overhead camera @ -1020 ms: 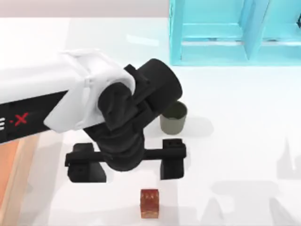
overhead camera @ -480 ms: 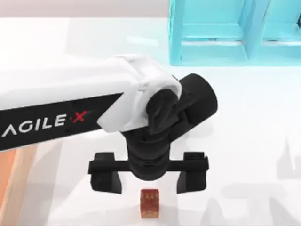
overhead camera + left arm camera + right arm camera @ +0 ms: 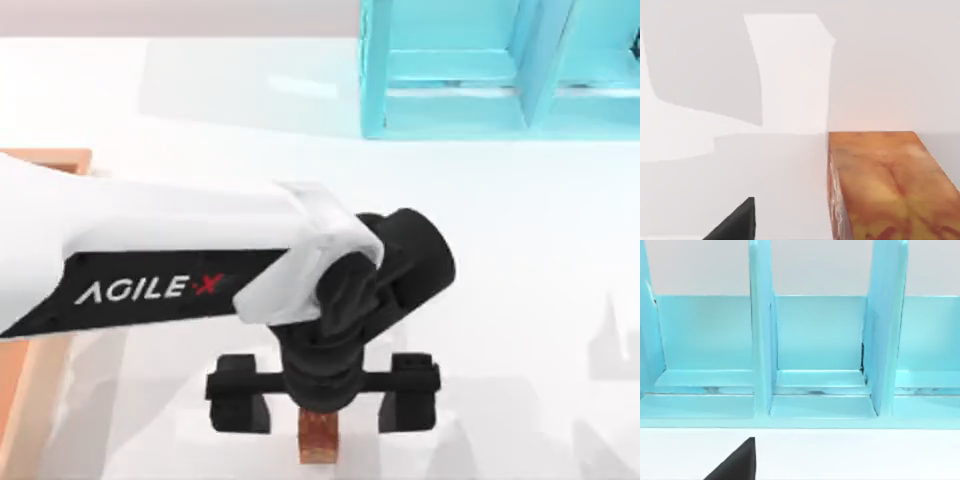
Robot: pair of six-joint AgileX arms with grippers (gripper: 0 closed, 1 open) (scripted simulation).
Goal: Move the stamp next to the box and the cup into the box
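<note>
Stamp [image 3: 318, 448]: one small reddish-brown wooden block, squared sides with mottled orange grain, standing near the front edge of the surface; in the left wrist view its flat grained face [image 3: 885, 185] is close to the camera
Left end effector [image 3: 322, 392]: black, two blocky fingers held wide apart, one on each side of the stamp's top, directly above it; not closed on it
Left arm: one smooth white shell lettered "AGILE X" on a black band, ending in a matte black rounded wrist, reaching in from the left
Box [image 3: 40, 160]: one shallow tray of orange-brown wood with a paler rim, at the left edge, well apart from the stamp; partly hidden under the arm
Shelf [image 3: 480, 70]: one turquoise structure with upright dividers at the far right of the surface; three open bays [image 3: 820, 340] face the right wrist camera
Right end effector: one black fingertip [image 3: 735, 462] visible, cannot tell whether the fingers are apart or together
Surface [image 3: 520, 250]: plain glossy white
</note>
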